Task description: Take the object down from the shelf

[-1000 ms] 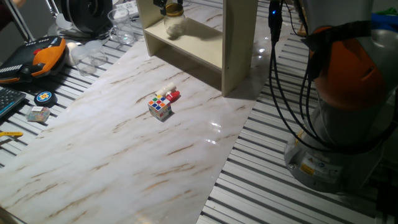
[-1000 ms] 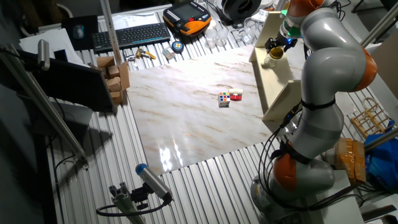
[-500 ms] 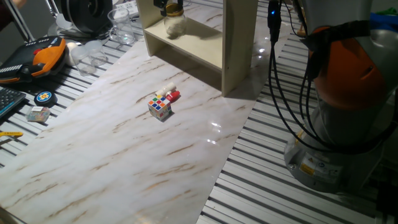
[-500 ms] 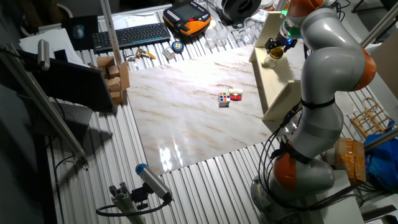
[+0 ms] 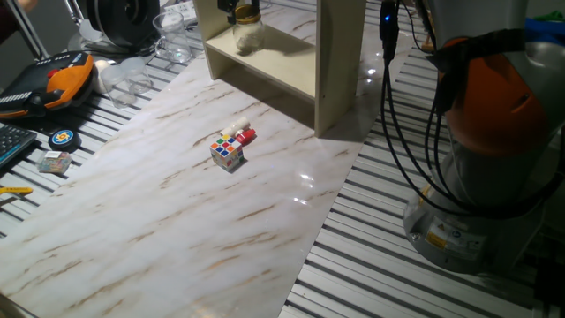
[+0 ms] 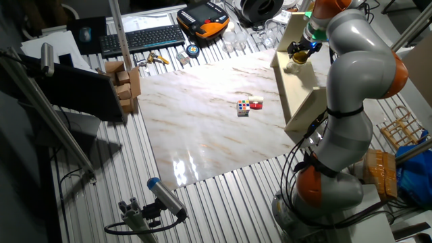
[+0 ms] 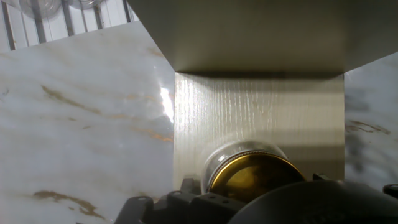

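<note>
From my station I see the gripper [image 5: 240, 11] down inside the shelf [image 5: 265, 62], and room is tight there: a dark board hangs over the bay in the hand view. The open front of the bay faces the marble-patterned table top [image 5: 177, 212], which offers wide free surface except for a colour cube [image 5: 227, 152] and a small red-and-white item [image 5: 242, 134] touching it, both well apart from the shelf. The object, a small clear glass jar [image 7: 249, 171] with a gold metal lid, sits upright on the lower cream board, near its front edge in the hand view, directly below the camera. The gripper sits right at the lid, its fingers spread, not closed together, but they are partly hidden by the hand's own body, so I cannot tell whether they are clamped on the jar. In the other fixed view the arm [image 6: 351, 67] bends over the shelf's top from behind. The table top lies on a ribbed metal bench; past its far edge I see a keyboard [image 6: 142, 39], an orange-and-black pendant [image 6: 202, 19], clear plastic cups [image 5: 172, 26] and small cardboard boxes [image 6: 125, 81].
</note>
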Controlling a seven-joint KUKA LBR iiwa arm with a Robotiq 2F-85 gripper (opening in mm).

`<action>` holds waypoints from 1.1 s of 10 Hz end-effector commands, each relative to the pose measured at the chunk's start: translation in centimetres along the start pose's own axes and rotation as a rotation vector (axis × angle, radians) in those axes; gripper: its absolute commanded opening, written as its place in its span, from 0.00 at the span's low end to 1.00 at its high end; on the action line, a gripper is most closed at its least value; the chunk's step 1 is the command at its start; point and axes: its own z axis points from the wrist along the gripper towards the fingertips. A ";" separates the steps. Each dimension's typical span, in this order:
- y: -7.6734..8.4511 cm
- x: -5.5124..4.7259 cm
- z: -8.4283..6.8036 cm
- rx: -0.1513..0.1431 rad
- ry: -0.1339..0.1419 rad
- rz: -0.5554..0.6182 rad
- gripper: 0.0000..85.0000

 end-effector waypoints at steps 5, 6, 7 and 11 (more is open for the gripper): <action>0.0 0.1 -0.1 -0.008 0.009 -0.016 0.20; 0.0 0.1 -0.2 -0.012 0.012 -0.020 0.00; 0.1 0.2 -0.4 -0.015 0.013 -0.021 0.00; 2.1 0.6 -2.1 -0.013 -0.001 -0.002 0.00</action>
